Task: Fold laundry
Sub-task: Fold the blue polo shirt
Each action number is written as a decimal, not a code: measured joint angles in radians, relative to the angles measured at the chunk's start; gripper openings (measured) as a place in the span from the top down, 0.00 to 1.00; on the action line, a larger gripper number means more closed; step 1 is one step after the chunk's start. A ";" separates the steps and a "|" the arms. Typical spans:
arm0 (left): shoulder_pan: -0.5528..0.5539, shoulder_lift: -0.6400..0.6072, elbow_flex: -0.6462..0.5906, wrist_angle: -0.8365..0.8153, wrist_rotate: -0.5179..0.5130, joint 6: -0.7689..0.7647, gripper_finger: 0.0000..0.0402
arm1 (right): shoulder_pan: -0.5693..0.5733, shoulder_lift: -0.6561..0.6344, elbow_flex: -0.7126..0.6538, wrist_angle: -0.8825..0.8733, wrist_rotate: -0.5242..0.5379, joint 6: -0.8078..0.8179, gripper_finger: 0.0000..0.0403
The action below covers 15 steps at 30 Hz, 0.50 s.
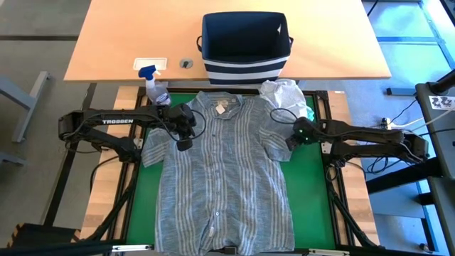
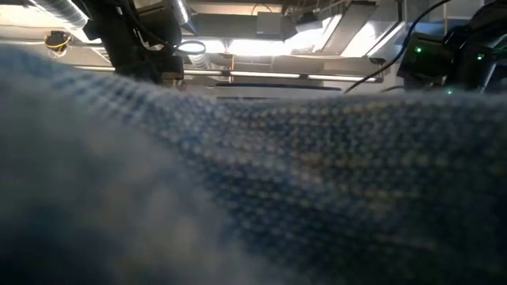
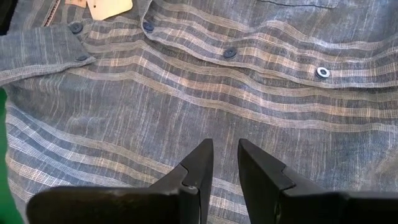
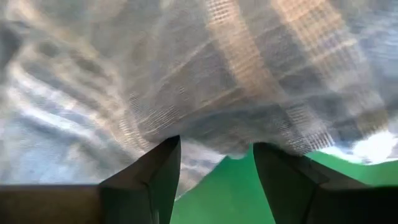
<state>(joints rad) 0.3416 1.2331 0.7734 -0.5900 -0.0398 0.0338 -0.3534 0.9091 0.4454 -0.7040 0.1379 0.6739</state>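
Striped button-up shirt lay flat, filling green mat. Left gripper hovered over shoulder, fingers narrowly parted, empty. Right gripper parted at sleeve hem, nothing grasped.

Striped shirt — grey-blue, buttoned, spread flat face-up between both end effectors, collar toward the basket; white plastic bag crumpled beyond the right end effector.

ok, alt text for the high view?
A grey-blue striped shirt lies spread flat, front up, on a green mat. The left gripper sits over one shoulder, the right gripper at the opposite sleeve; a navy striped basket stands behind.
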 joint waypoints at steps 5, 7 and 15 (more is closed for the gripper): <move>0.000 0.000 0.000 -0.001 0.000 -0.004 0.83 | 0.000 0.023 0.000 -0.007 0.045 0.002 0.51; 0.000 0.000 0.000 -0.001 0.000 -0.003 0.83 | 0.000 0.023 0.000 0.010 0.038 -0.001 0.55; 0.000 0.000 0.000 -0.003 0.000 -0.004 0.83 | 0.000 0.009 0.039 -0.053 -0.045 0.000 0.93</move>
<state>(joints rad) 0.3416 1.2331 0.7734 -0.5925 -0.0397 0.0299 -0.3538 0.9184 0.4844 -0.7571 0.0931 0.6734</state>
